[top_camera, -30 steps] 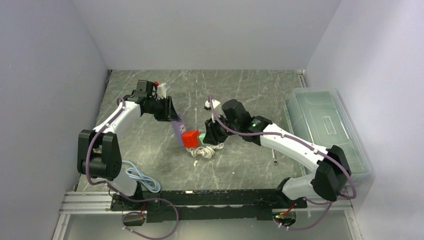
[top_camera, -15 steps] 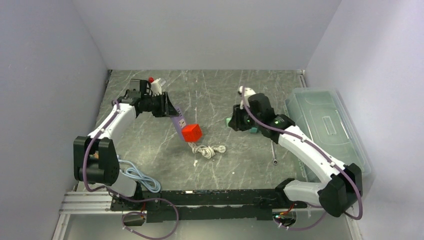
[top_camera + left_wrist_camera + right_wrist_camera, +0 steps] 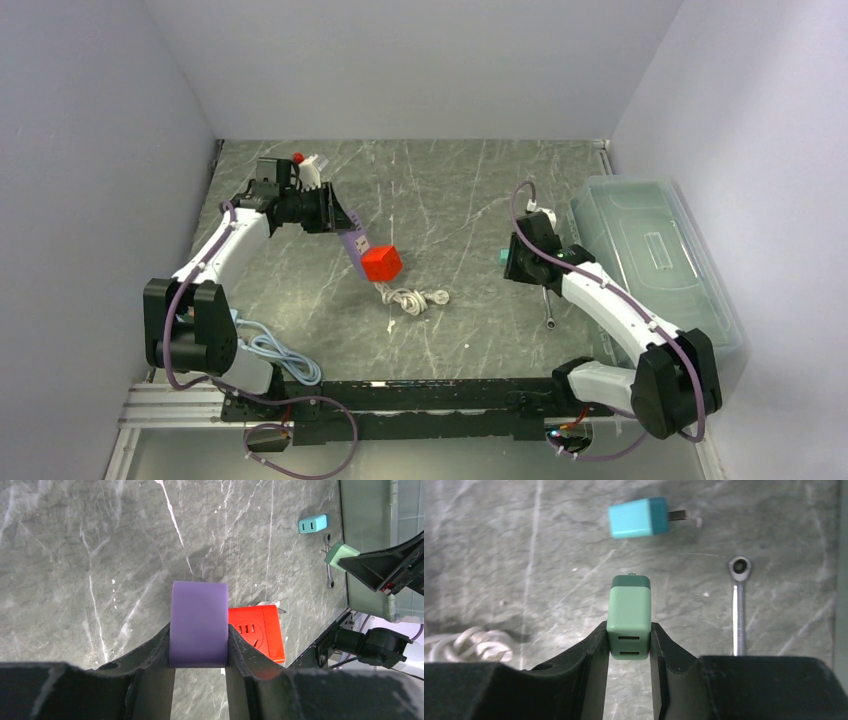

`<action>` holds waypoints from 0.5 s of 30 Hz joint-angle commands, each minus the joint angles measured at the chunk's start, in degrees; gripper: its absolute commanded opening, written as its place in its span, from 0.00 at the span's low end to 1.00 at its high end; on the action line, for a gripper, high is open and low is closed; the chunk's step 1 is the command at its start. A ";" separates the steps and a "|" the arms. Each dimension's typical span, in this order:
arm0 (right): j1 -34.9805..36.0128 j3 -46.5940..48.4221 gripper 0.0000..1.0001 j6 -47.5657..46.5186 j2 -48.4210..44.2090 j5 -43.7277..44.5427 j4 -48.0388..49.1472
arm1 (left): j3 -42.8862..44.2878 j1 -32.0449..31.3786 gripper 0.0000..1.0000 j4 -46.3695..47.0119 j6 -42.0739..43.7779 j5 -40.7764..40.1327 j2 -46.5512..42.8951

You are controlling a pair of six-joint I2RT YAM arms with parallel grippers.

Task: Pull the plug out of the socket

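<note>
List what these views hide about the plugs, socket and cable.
Right wrist view: the green plug hides its own prongs; the white cable is cut by the left edge and the right gripper, which also covers the lower handle of the wrench.
Left wrist view: the purple block and left gripper cover one side of the red socket, so their join is unseen.

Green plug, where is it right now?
Right wrist view: green plug clamped in the right gripper, over the right of the table, near the teal adapter and wrench.
</note>
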 commanded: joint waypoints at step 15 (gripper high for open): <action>-2.68 2.05 0.02 7.26 11.43 11.34 3.10 | 0.76 -1.25 0.00 0.54 0.67 -1.30 -2.41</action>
